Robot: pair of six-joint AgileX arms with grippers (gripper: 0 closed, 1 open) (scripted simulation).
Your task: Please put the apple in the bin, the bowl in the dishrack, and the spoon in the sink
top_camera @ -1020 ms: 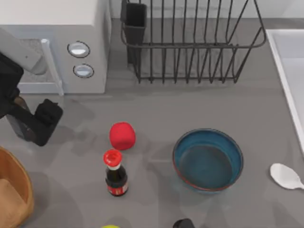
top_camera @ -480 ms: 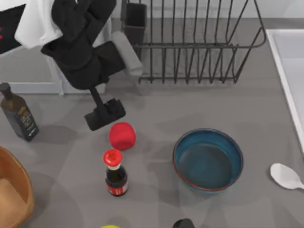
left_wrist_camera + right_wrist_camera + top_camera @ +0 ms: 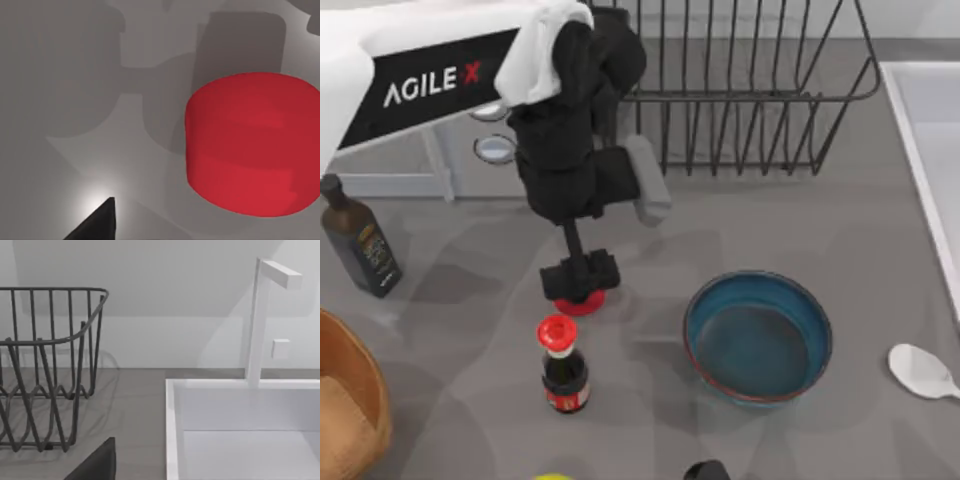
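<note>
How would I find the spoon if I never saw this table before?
Start at the big white sink along the table's right edge. Just in front of it, near the table's front right corner, lies the spoon, to the right of the blue bowl. It is the only small glossy white thing there, with an oval scoop and a short handle.
</note>
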